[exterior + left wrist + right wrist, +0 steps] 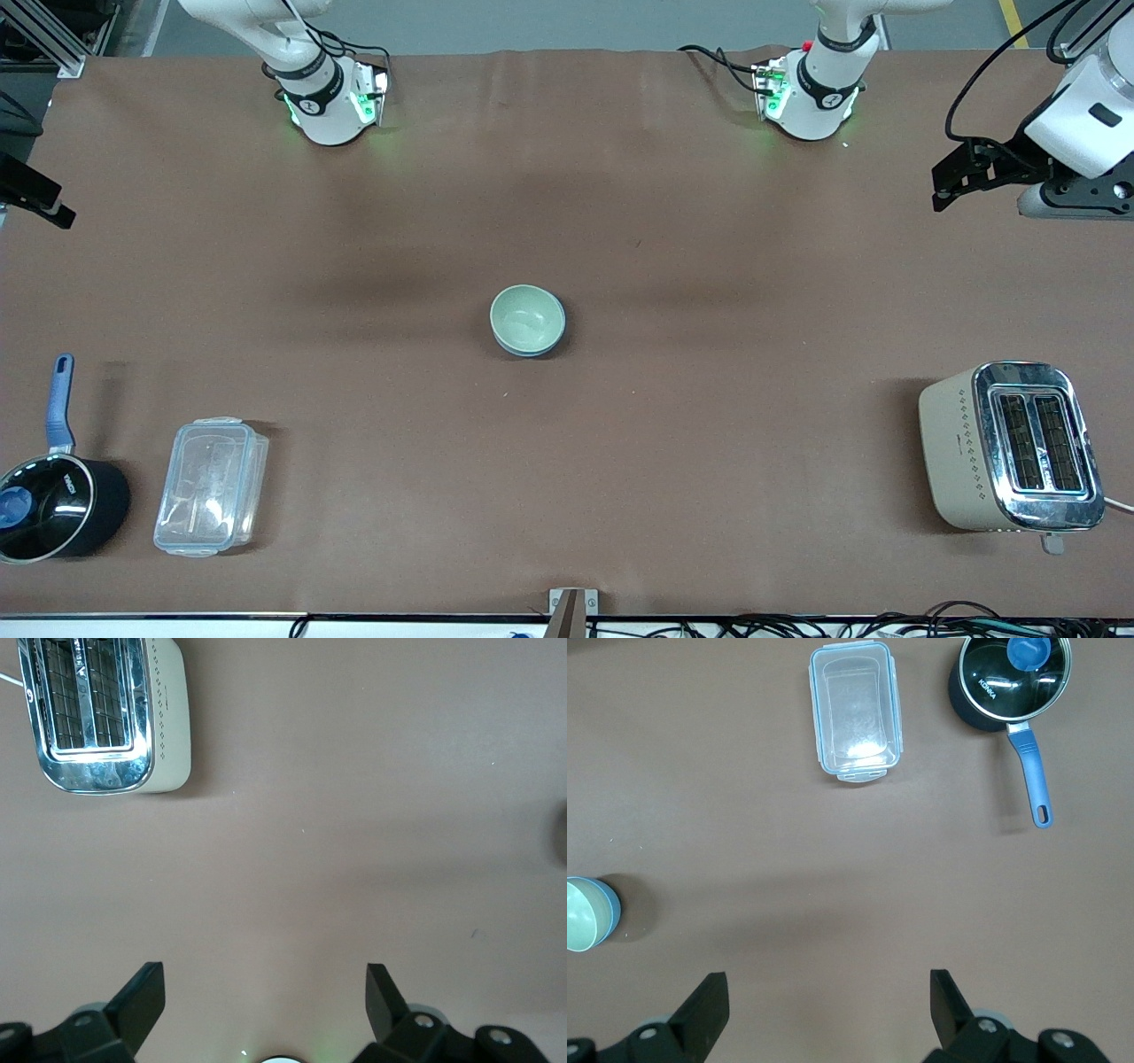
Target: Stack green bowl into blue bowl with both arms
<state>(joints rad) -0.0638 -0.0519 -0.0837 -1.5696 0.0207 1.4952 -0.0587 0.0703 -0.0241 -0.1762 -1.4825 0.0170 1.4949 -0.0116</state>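
The pale green bowl [527,317] sits nested inside the blue bowl [530,353] at the middle of the table; only a thin blue edge shows under it. Both also show at the edge of the right wrist view, the green bowl [580,914] in the blue bowl [612,908]. My left gripper [942,189] is open and empty, held in the air over the left arm's end of the table; its jaws stand wide over bare cloth [266,992]. My right gripper [55,211] is open and empty over the right arm's end of the table [829,997].
A cream and chrome toaster [1010,447] stands near the front camera at the left arm's end, also in the left wrist view [102,713]. A clear lidded container [211,487] and a black saucepan with a blue handle [49,505] stand at the right arm's end.
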